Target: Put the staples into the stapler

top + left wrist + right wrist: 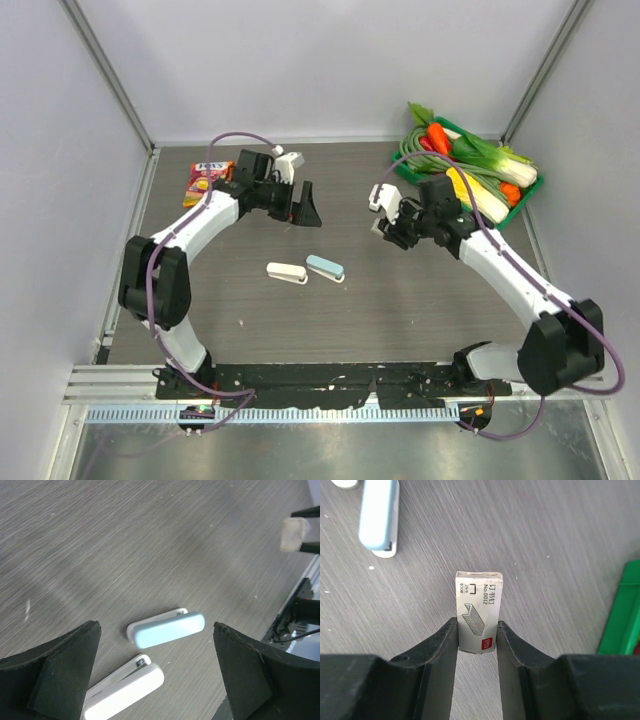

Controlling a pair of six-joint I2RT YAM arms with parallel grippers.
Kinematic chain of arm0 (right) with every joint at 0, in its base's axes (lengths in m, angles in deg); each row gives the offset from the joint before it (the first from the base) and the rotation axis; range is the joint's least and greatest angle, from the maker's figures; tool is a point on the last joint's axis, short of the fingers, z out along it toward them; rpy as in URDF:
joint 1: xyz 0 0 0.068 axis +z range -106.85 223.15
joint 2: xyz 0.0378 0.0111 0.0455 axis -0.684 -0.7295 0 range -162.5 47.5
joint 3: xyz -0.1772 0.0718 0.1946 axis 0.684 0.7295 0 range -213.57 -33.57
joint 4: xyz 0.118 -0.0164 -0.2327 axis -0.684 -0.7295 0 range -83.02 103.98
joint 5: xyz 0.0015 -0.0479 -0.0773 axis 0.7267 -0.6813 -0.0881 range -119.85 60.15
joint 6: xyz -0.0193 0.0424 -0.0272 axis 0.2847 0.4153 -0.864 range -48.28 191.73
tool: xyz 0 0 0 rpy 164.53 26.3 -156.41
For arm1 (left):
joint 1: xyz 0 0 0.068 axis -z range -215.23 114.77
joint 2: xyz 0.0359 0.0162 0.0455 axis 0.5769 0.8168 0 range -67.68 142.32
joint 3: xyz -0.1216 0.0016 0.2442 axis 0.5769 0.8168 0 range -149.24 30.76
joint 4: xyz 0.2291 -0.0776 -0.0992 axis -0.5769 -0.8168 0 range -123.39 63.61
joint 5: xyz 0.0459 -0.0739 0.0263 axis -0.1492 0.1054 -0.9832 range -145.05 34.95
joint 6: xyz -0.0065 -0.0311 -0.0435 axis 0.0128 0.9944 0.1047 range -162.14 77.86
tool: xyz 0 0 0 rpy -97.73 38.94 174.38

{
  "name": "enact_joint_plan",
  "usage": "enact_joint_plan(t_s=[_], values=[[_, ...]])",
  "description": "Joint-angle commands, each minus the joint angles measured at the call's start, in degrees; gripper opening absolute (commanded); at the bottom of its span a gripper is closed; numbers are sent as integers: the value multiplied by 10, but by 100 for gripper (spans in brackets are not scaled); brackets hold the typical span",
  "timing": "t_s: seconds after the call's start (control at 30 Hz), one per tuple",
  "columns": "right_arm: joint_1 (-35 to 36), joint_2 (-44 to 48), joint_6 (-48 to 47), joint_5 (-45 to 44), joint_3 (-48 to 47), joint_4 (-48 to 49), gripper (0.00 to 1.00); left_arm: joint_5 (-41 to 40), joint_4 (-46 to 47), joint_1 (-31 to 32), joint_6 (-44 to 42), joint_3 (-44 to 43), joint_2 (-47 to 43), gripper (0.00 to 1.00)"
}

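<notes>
In the right wrist view, my right gripper [477, 625] is shut on the staples [477, 605], a small whitish box with a staple drawing and a red mark, held well above the table. The box's far end sticks out beyond the fingertips. The left wrist view catches the same box [292, 534] at its upper right. Two closed staplers lie side by side mid-table: a light blue one [325, 267] [167, 629] [380, 517] and a white one [287, 272] [125, 690]. My left gripper [305, 210] [155, 626] hangs wide open over them, touching neither.
A green basket [530, 192] of toy vegetables stands at the back right, its edge [620, 610] close to my right gripper. A colourful snack packet [207, 180] lies at the back left. Grey walls close three sides.
</notes>
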Motion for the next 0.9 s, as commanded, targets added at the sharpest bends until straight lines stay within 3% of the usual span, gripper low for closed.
enact_joint_plan(t_s=[0.0, 0.47, 0.67, 0.87], values=[[3, 76, 25, 39, 16, 7, 39, 60, 35, 22, 58, -48, 29, 100], [7, 172, 41, 0, 110, 36, 39, 181, 170, 120, 271, -185, 199, 100], [7, 199, 42, -22, 141, 58, 39, 211, 229, 132, 327, -168, 235, 100], [6, 204, 42, -41, 160, 77, 39, 221, 239, 134, 339, -161, 246, 93]])
